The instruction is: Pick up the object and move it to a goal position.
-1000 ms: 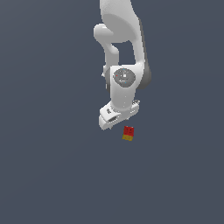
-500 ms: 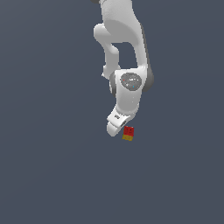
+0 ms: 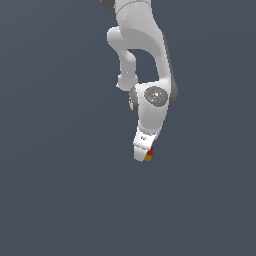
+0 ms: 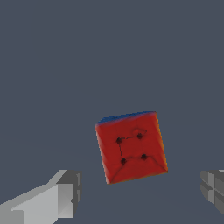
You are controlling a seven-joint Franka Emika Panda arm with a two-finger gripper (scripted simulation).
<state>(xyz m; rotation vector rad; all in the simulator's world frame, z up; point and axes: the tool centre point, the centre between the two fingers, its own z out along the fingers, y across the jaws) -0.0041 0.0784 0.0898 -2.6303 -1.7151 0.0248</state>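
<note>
Your white Panda arm (image 3: 150, 105) reaches down from above over the plain grey-blue floor (image 3: 60, 190), and its white two-fingered gripper (image 3: 143, 152) hangs low, right over the small boxy red block with dark dots and a yellow-orange band (image 3: 148, 155). In the exterior view you see only a sliver of that block peeking out at the gripper's tip, on the exterior view's right of the white finger housing; the rest of it is hidden behind the hand. From the wrist camera you look straight onto the block's red face (image 4: 131, 146), with four dark dots joined by thin lines, a blue edge on one side and an orange edge on another. It sits between the two grey fingers (image 4: 65, 192), tilted slightly against their line, with clear floor showing between it and each fingertip. Your gripper is spread wide and holds nothing; neither finger touches the block.
</note>
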